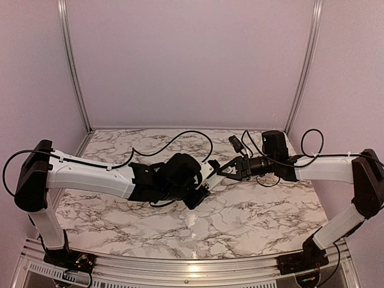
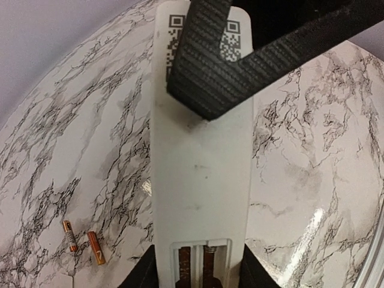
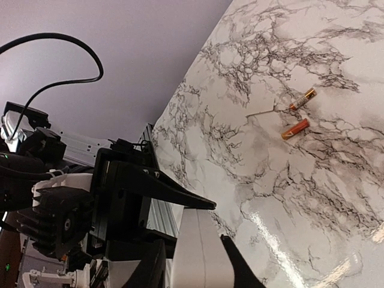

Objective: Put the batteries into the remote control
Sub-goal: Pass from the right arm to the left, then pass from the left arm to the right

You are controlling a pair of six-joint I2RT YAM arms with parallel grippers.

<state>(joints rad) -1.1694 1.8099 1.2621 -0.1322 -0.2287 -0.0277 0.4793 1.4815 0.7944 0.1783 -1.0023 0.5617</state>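
Marble-patterned table (image 2: 312, 180). Left gripper (image 2: 199, 277): fingers pressed on the long edges of the remote control (image 2: 201, 180), open battery slot (image 2: 201, 261) just ahead. Right gripper (image 3: 197, 267): straddling the far end, grip undeterminable. Remote's long axis runs jaw to jaw. Batteries (image 2: 96, 248): two, loose on the marble, off to one side of the left jaws, close together.

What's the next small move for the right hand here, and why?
Probably close the right hand on the remote control's QR-code end so the left hand can let go. The left hand flanks the remote at its slot end, the battery slot faces up, and both batteries lie loose on the table. Confirm the right grip holds first.
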